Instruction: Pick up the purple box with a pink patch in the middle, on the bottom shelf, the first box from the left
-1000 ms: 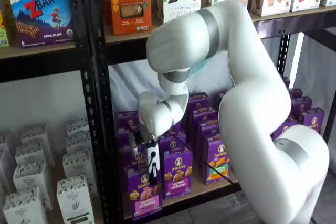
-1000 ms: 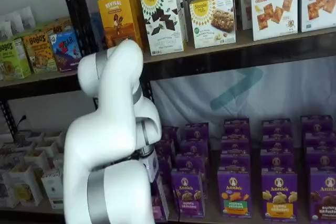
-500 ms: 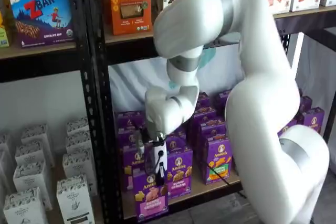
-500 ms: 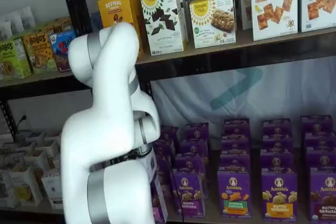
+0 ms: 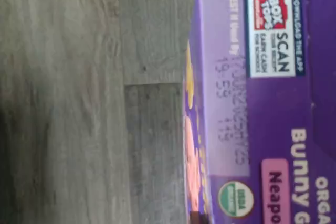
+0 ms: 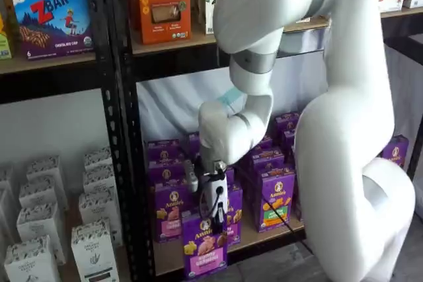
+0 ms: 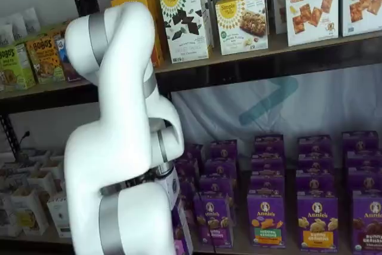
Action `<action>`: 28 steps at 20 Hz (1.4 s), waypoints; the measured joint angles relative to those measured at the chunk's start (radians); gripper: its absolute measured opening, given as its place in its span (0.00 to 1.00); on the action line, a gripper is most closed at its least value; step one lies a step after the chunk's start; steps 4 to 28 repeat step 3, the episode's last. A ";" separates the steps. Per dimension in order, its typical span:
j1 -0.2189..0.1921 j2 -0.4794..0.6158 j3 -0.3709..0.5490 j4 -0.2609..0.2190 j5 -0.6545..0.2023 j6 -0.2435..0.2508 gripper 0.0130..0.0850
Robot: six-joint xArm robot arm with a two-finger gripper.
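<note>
The purple box (image 6: 204, 246) with the pink patch hangs in front of the bottom shelf (image 6: 261, 237), off the board. My gripper (image 6: 214, 208) is shut on its top, black fingers down over the box. The wrist view shows the box's top (image 5: 262, 98) close up, with a Box Tops label and the pink patch (image 5: 274, 190), and grey wooden floor (image 5: 79, 103) below it. In a shelf view the white arm (image 7: 125, 165) hides the gripper, and only a purple sliver of the box (image 7: 181, 238) shows.
Rows of purple boxes (image 6: 274, 193) stand on the bottom shelf (image 7: 286, 248); another pink-patch box (image 6: 169, 213) stands at the left front. A black upright (image 6: 125, 163) is to the left, with white boxes (image 6: 92, 249) beyond it. An orange box (image 6: 162, 1) stands on the higher board.
My gripper has moved right and out from the shelf with the purple box in it. The arm's elbow has risen. The box behind it now shows at the shelf's left front.
</note>
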State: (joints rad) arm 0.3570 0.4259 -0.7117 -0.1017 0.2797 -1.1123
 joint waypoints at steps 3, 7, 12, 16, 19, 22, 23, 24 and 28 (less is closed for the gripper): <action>-0.005 -0.051 0.053 0.040 -0.002 -0.043 0.22; -0.005 -0.051 0.053 0.040 -0.002 -0.043 0.22; -0.005 -0.051 0.053 0.040 -0.002 -0.043 0.22; -0.005 -0.051 0.053 0.040 -0.002 -0.043 0.22; -0.005 -0.051 0.053 0.040 -0.002 -0.043 0.22; -0.005 -0.051 0.053 0.040 -0.002 -0.043 0.22; -0.005 -0.051 0.053 0.040 -0.002 -0.043 0.22; -0.005 -0.051 0.053 0.040 -0.002 -0.043 0.22; -0.005 -0.051 0.053 0.040 -0.002 -0.043 0.22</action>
